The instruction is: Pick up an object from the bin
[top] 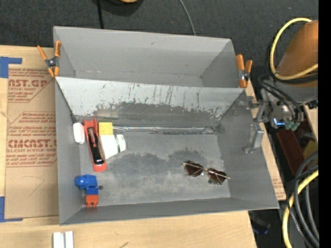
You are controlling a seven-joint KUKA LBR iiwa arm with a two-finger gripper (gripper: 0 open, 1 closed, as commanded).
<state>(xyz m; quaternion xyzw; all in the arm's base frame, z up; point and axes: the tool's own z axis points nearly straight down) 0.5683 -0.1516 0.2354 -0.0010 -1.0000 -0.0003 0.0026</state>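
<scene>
Gripper (pixel 254 138) over right wall of bin (pixel 242 161)

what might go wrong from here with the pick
The gripper sits over the bin's sloped right wall; lowering there may strike metal. The sunglasses, nearest it, lie flat and thin, so they may slip. The red stapler, yellow block and white bottle crowd together at left; a grab could catch two.

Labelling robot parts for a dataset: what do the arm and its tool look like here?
The tool is slim, bare grey metal. Behind it, a dark wrist block carries a small blue light and tangled black cables. Higher up sits a rounded orange cover, ringed by a yellow cable.
</scene>
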